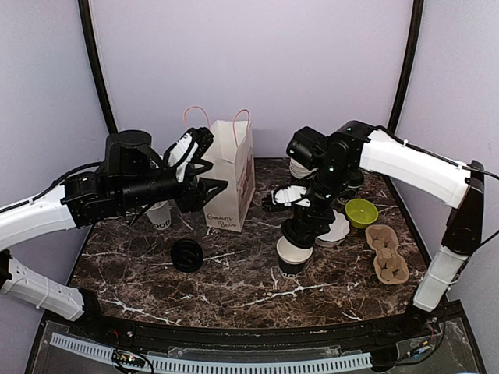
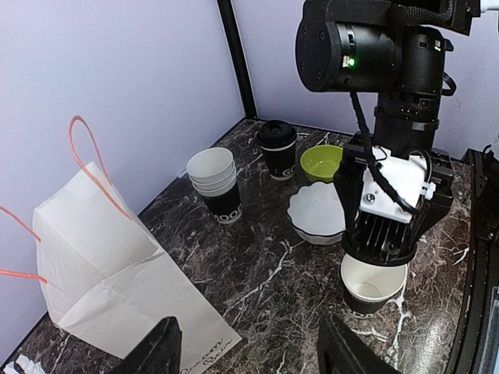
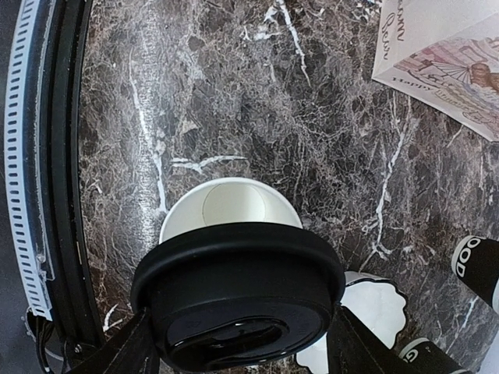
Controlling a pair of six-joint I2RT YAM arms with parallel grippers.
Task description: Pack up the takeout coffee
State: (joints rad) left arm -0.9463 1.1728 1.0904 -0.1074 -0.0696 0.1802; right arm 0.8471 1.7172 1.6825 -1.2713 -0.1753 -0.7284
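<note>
A lidless black paper cup (image 1: 294, 255) with a white inside stands on the marble table, right of centre. My right gripper (image 1: 301, 234) hovers directly over it, shut on a black plastic lid (image 3: 238, 296). From the right wrist, the lid covers the near half of the cup's mouth (image 3: 226, 201) and sits slightly above it. A lidded takeout coffee (image 2: 277, 148) stands at the back, near the green bowl (image 2: 321, 162). My left gripper (image 1: 207, 165) is open and empty, held in the air beside the white paper bag (image 1: 231, 175).
A spare black lid (image 1: 187, 255) lies left of centre. A cardboard cup carrier (image 1: 387, 253), a white scalloped dish (image 1: 337, 230) and a stack of lidless cups (image 2: 214, 183) stand around the right arm. A white cup (image 1: 160, 214) stands under the left arm.
</note>
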